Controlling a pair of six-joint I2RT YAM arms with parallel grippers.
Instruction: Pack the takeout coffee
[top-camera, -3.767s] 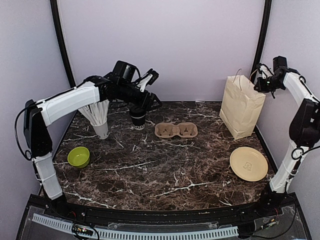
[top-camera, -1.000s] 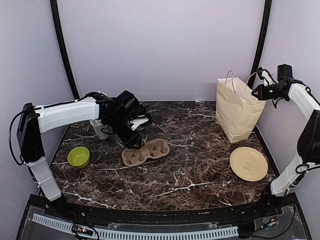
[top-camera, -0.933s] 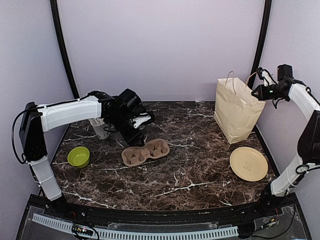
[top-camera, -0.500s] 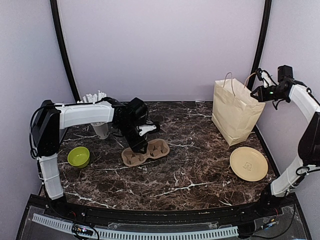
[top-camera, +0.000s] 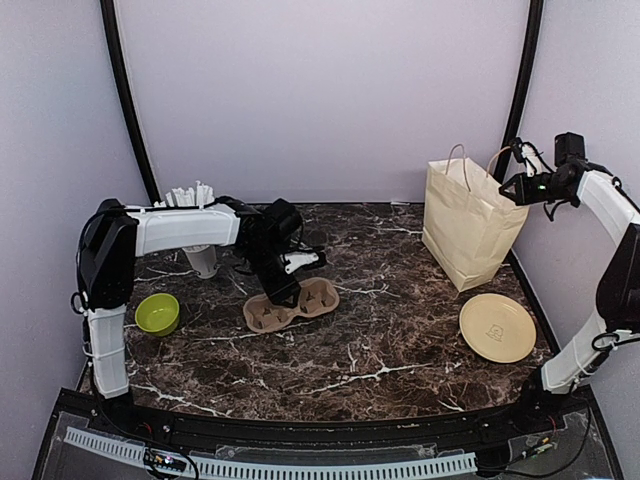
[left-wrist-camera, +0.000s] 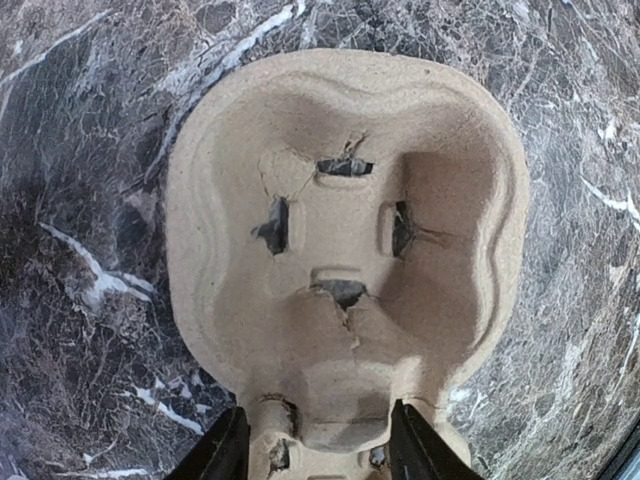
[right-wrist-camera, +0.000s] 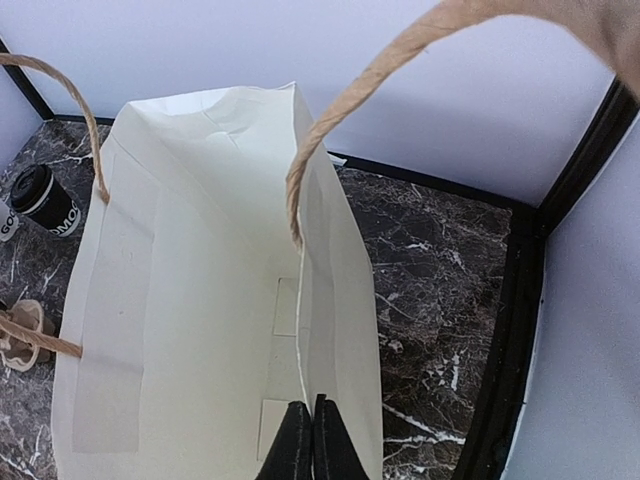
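Currently left gripper (left-wrist-camera: 318, 442) is part open over the cup carrier (left-wrist-camera: 345, 200), right gripper (right-wrist-camera: 305, 440) pinches the paper bag (right-wrist-camera: 200, 300); next you probably fetch the takeout coffee (right-wrist-camera: 45, 200).

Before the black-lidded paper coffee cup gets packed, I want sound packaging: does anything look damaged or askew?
The tan moulded-pulp two-cup carrier has ragged tears around the four slots in one well, so its hold there may be loose. The cream paper bag, pinched at its rim by the right gripper, looks intact.

High overview, close downward wrist views, bag (top-camera: 470, 225) shared
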